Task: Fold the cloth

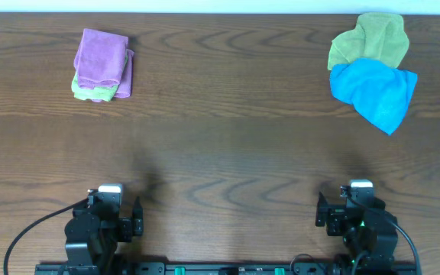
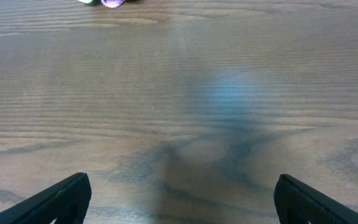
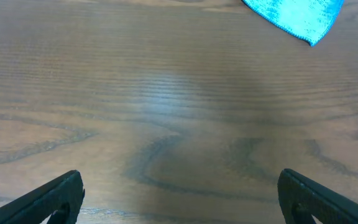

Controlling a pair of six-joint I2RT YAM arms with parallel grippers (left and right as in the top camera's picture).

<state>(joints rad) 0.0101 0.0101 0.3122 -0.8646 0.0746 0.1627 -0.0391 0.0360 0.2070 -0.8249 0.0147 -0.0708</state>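
Note:
A crumpled blue cloth [image 1: 374, 90] lies at the far right of the table, its corner also in the right wrist view [image 3: 294, 14]. A crumpled green cloth [image 1: 370, 40] lies just behind it, partly under it. At the far left is a folded stack: a purple cloth [image 1: 103, 59] on top of a green one [image 1: 92, 92]; its edge shows in the left wrist view [image 2: 107, 2]. My left gripper [image 2: 180, 199] is open and empty over bare wood at the near left. My right gripper [image 3: 180, 198] is open and empty at the near right.
The brown wooden table [image 1: 228, 130] fills the view. The two arm bases [image 1: 98, 229] [image 1: 361, 225] sit at the near edge on a black rail.

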